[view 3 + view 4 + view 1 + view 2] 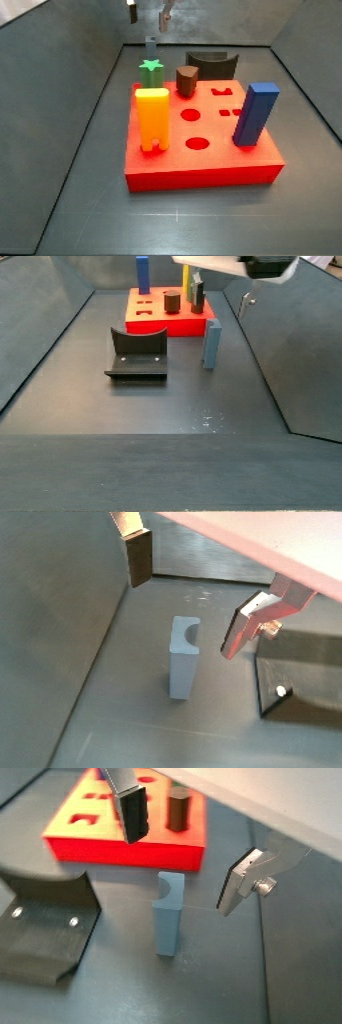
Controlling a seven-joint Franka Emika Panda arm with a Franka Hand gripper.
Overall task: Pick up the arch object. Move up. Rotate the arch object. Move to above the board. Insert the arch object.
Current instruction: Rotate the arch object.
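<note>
The arch block (167,913) is seen standing upright on the bench (134,993), its curved cut-out near the top, just in front of the red board (94,848). The tool (181,843) hangs above it with its fingers (134,813) spread apart, nothing held between them. In both wrist views the block lies below the gap, untouched. The fixture (136,354) sits beside the block (211,344), apart from it.
</note>
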